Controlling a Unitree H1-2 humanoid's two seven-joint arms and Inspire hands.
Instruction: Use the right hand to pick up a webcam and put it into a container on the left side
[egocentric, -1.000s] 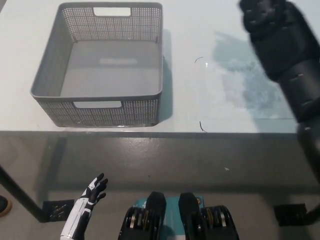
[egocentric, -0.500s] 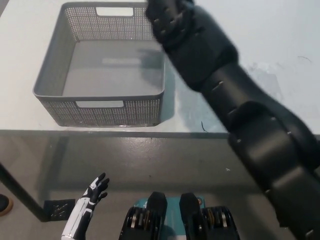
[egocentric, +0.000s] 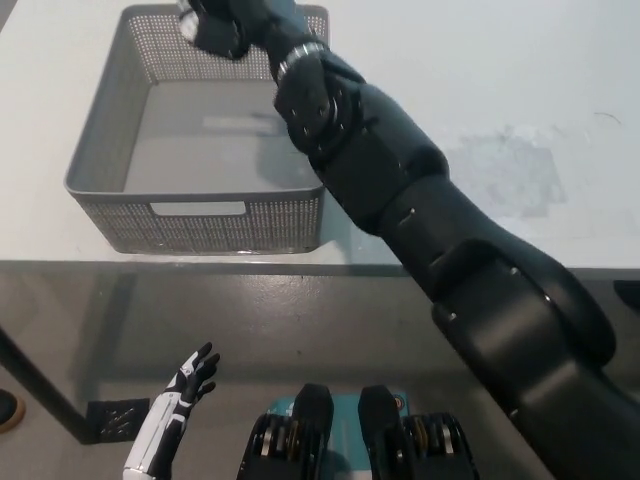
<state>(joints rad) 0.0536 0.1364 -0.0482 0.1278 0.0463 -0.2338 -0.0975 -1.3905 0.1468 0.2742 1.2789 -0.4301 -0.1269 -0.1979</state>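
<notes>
My black right hand hangs over the far rim of the grey perforated basket, which stands on the left of the white table. The black arm stretches diagonally from the lower right across the basket's right wall. No webcam shows clearly: the hand is dark, seen from behind, and what it holds is hidden. The visible part of the basket floor is bare. My white left hand rests low at the lower left, below the table edge, open with its fingers apart.
The table's front edge runs across the middle of the picture, with grey floor below it. A smudged patch and small dark marks lie on the tabletop to the right of the arm.
My right arm has swept from the table's far right to the left, and the hand now hovers over the basket's far rim. The left hand has stayed put.
</notes>
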